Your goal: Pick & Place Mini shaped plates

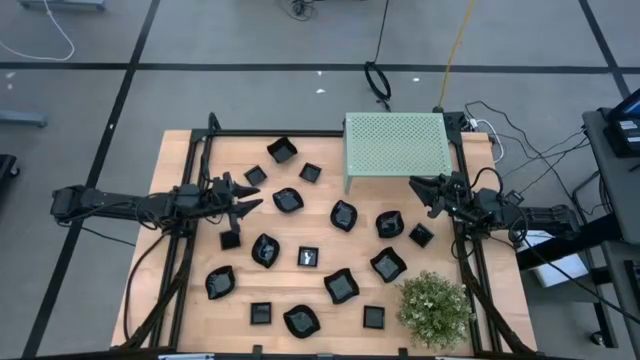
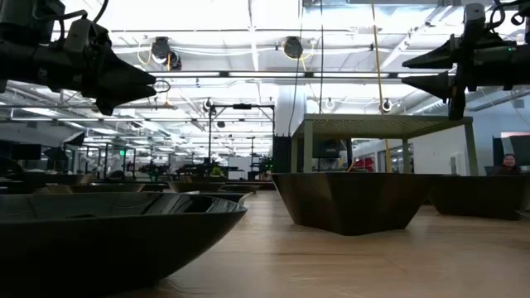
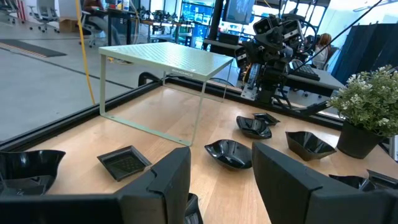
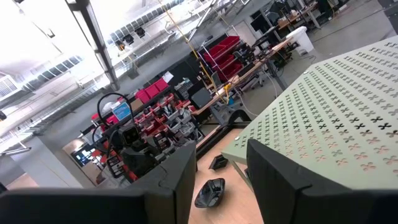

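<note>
Looking down, you see black mini shaped plates (image 1: 265, 250) scattered mid-frame across the table (image 1: 180, 260). Left gripper (image 1: 243, 205) hovers at centre-left, right gripper (image 1: 425, 193) at centre-right beside the green stand (image 1: 395, 145); both spread, empty. Lower squarely onto one rim before pinching.

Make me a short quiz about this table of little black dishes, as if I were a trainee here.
1. True or false: the left gripper holds a mini shaped plate.
2. What stands at the table's far right corner? A) pale green perforated stand B) a red box
3. Fill in: the small bushy plant stands at the table's near ____ corner.

Key: 1 false, both it and the right gripper hang open and empty. 2 A. 3 right.
</note>
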